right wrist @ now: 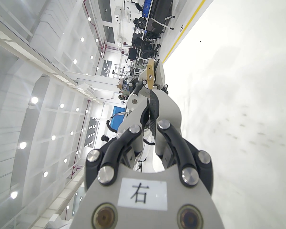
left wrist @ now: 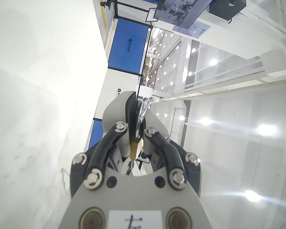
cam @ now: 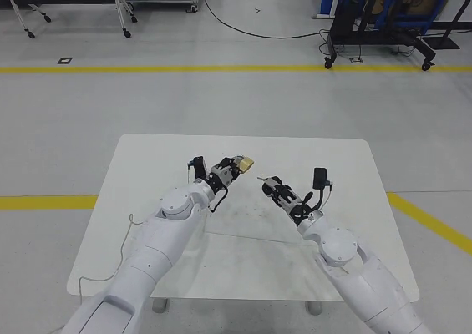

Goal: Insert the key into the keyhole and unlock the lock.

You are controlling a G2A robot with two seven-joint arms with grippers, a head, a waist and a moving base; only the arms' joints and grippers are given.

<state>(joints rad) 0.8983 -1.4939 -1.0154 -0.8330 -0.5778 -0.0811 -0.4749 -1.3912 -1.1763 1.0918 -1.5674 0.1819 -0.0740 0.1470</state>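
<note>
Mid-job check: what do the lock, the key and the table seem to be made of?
Lock: likely brass, a yellow-gold body with a dull metallic sheen. Key: too small to judge, a thin sliver at the right gripper. Table: smooth matte white top, perhaps laminate or painted board, with faint scuffs.

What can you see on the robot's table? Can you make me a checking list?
Surface: white table, with faint scuff marks near its middle.
Job's things: brass lock held up above the table; the key points at it with its tip just short, and the keyhole is bare.
Clutter: nothing seen.
Grippers: left tool shut on the lock; right tool shut on the key.
Cables: thin white cable trails off the table's edge; black cable lies on the floor.
Surroundings: yellow floor lines, and a black wheeled stand far behind.
</note>
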